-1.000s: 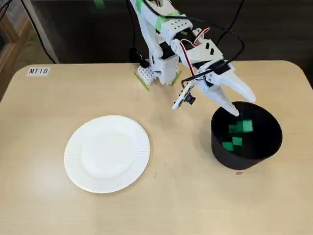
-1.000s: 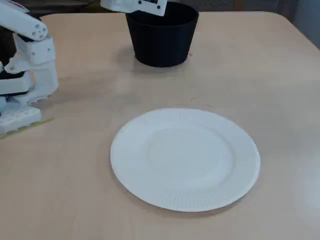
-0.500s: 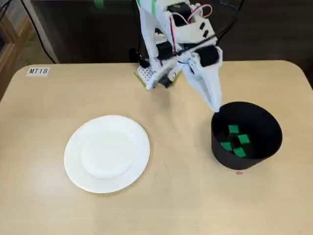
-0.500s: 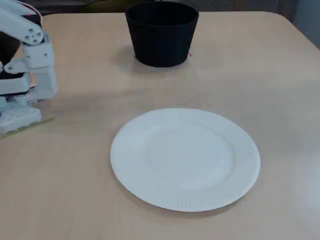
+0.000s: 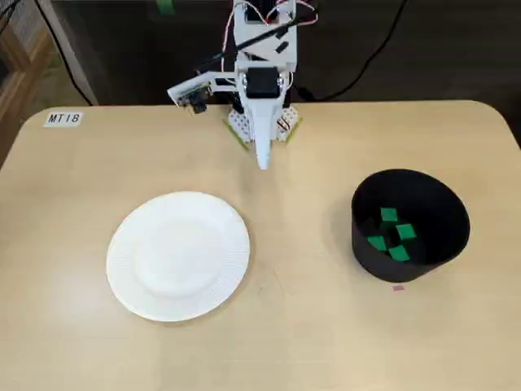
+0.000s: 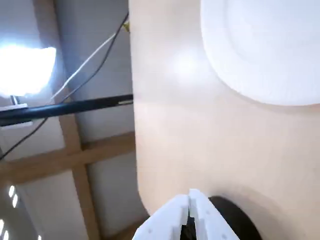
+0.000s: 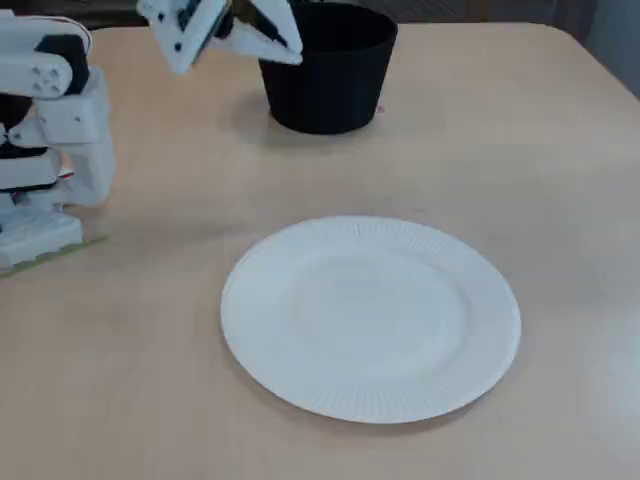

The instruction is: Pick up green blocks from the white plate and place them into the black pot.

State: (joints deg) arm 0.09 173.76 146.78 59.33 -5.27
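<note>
**A:** Where is the gripper (image 5: 263,163), and what is it holding?

**B:** In the fixed view from above it hangs near the arm's base (image 5: 262,124), tip down, over bare table (image 5: 326,326) between the plate (image 5: 177,254) and the pot (image 5: 366,252). In the wrist view the gripper (image 6: 190,197) has its two fingers pressed together with nothing between them. It carries no load.

**A:** And the green blocks (image 5: 404,231)?

**B:** They lie on the bottom of the pot, close together. Four appear to show, though the dark inside may hide more. The plate is bare in both fixed views: plate (image 7: 370,318), with the pot (image 7: 325,85) behind it.

**A:** Why would the arm sit there, closed?

**B:** By my reading, it is a neutral pose. It is clear of both containers and blocks neither, and it is folded close to its mount. Closed fingers suit a tool with nothing to grasp.

**A:** So how far along is the task?

**B:** It is probably finished, since no block lies on the plate or the table.
</note>
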